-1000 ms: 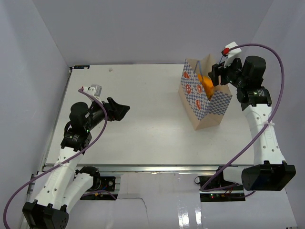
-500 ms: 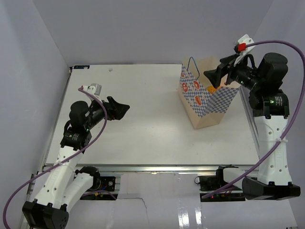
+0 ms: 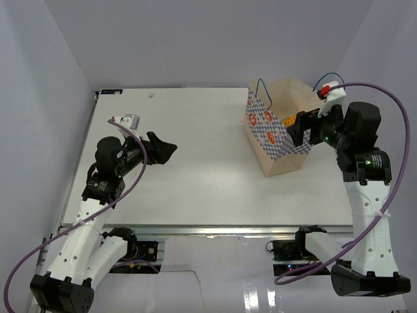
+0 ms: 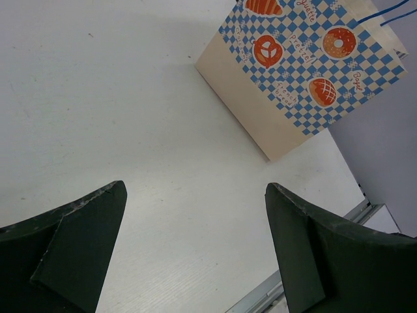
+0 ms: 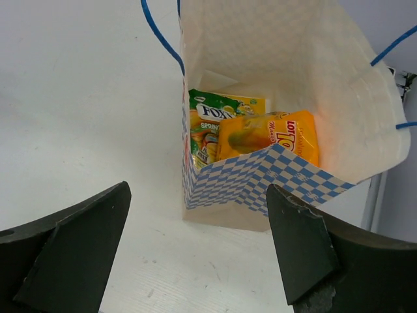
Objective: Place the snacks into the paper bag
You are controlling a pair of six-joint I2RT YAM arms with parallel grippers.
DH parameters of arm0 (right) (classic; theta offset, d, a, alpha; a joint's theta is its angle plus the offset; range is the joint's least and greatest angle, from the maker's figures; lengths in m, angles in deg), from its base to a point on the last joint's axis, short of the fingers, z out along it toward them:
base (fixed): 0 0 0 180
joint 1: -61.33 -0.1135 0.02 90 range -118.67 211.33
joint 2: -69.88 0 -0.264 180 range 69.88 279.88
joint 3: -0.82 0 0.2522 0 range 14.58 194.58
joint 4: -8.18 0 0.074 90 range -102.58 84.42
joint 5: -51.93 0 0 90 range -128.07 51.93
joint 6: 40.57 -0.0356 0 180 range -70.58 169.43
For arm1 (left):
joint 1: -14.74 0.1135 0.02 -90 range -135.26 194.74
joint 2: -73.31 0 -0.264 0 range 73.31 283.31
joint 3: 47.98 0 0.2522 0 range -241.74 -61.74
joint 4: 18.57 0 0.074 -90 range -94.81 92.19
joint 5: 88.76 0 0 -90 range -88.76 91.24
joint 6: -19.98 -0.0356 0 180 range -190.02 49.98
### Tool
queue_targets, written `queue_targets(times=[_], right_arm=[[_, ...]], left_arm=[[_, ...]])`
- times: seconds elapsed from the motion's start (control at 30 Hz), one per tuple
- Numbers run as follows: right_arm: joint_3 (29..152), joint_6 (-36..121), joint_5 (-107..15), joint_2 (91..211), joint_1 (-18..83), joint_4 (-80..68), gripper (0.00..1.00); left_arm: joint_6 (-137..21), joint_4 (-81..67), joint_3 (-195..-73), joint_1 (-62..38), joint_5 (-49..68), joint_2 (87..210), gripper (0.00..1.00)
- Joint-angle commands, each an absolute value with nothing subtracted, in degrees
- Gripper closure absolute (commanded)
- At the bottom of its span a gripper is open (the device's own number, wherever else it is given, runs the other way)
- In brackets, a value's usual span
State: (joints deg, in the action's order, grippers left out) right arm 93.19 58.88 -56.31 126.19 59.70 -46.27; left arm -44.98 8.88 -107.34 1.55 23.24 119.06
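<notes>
1. White table [image 3: 195, 130] lay under our arms, between pale walls [image 3: 195, 45].
2. Our right gripper [image 3: 298, 129] had its fingers spread wide and gripped nothing, at the open top of the paper bag [image 3: 264, 127].
3. Between those fingers we saw an orange-yellow pouch [image 5: 270, 137] and a green-white pouch [image 5: 215, 107] inside the bag, touching each other.
4. Our left gripper [image 3: 171, 150] was likewise spread and empty, well apart from the bag.
5. The bag stood upright at the table's far right.

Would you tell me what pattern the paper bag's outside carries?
The bag has blue-white checks with red-orange round motifs, clearest in the left wrist view.
</notes>
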Motion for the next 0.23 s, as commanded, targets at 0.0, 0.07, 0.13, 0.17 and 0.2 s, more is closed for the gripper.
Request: queue_targets(times=[0.0, 0.07, 0.13, 0.17, 0.2], right_arm=[[92.98, 59.0, -51.61, 124.46, 59.66, -47.5, 0.1], [92.72, 59.0, -50.56, 123.85, 59.66, -47.51, 0.1], [92.63, 58.92, -50.02, 123.49, 59.66, -47.42, 0.1], [92.45, 58.92, -49.32, 123.4, 59.75, -47.16, 0.1], [92.28, 58.83, -49.06, 123.32, 59.66, -46.89, 0.1]], left_arm=[[-46.02, 10.65, -109.55, 1.91, 22.43, 116.91, 0.02], [-45.94, 11.44, -109.46, 1.91, 21.99, 116.29, 0.02], [-45.85, 12.41, -109.46, 1.91, 21.64, 115.41, 0.02], [-45.85, 12.59, -109.55, 1.91, 21.55, 115.15, 0.02], [-45.85, 12.76, -109.55, 1.91, 21.46, 114.79, 0.02]])
